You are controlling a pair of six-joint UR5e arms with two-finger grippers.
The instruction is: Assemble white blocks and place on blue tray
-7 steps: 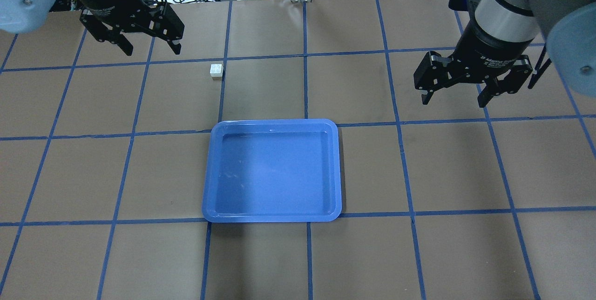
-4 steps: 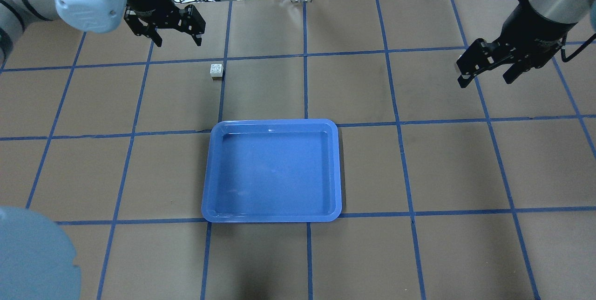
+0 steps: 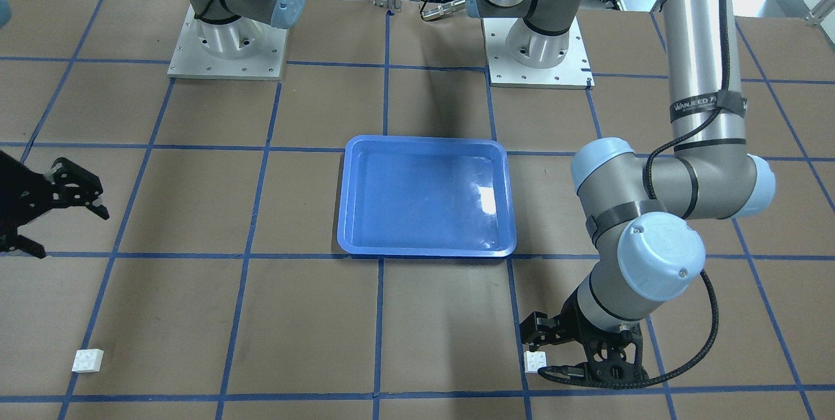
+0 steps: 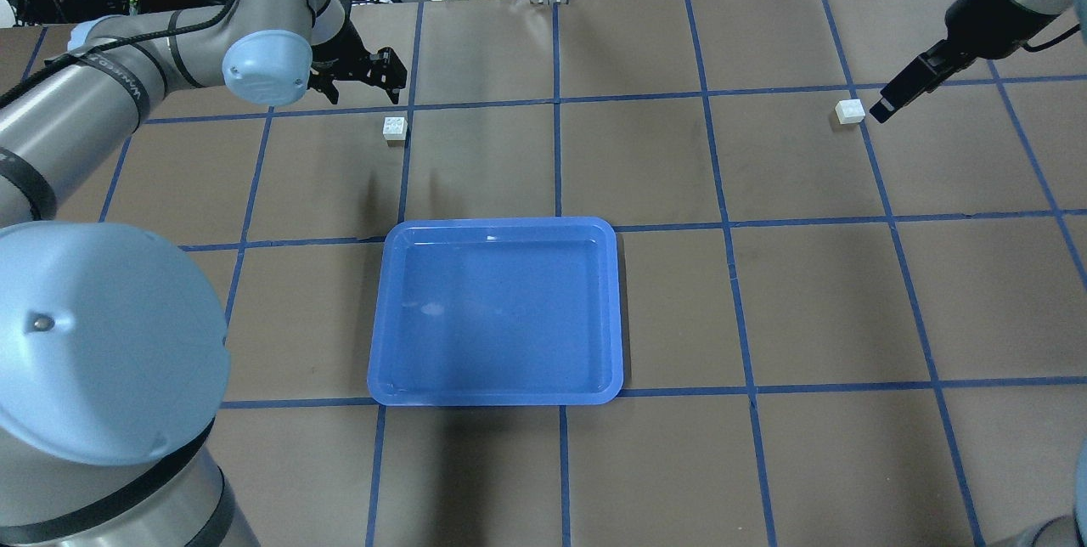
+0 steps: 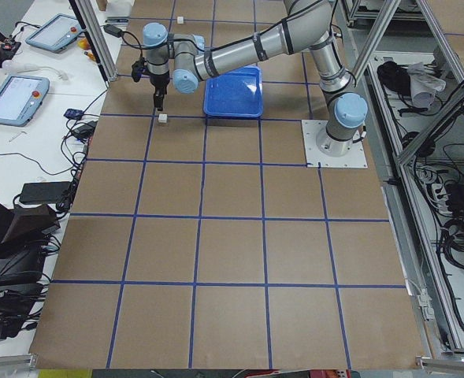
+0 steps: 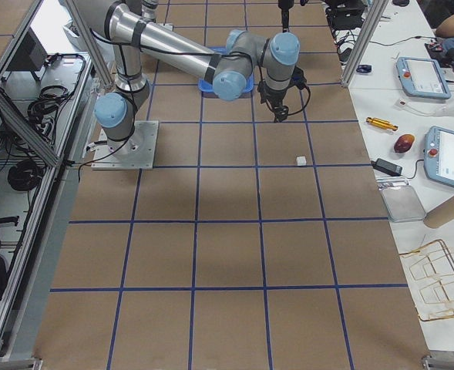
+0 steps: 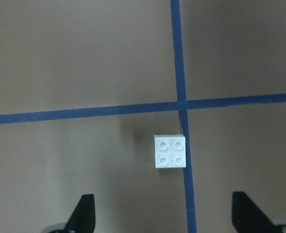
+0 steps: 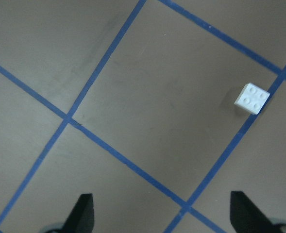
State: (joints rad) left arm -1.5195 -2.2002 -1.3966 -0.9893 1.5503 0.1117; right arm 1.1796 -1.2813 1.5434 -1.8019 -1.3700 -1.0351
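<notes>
Tray of shallow bright-blue plastic (image 4: pixel 501 225) lies flat midway on brown taped table (image 4: pixel 807 301); small white studded block (image 4: pixel 394 129) sits studs-up against blue tape line (image 7: pixel 177 48), beyond tray's far left corner; second white block (image 4: pixel 849 111) well apart rightward; left gripper (image 4: pixel 365 93) hangs near first block, jaws spread, empty; right gripper (image 3: pixel 65 232) likewise spread, empty, near second block.

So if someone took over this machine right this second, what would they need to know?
Left gripper: open and empty, hovering close to one white block without touching it.
Right gripper: open and empty, near the other white block, also clear of it.
Blue tray: nothing in it.
Done: nothing yet; the blocks lie far apart, unjoined.
Left: grasp both blocks, press them together, and set the pair in the tray.
</notes>
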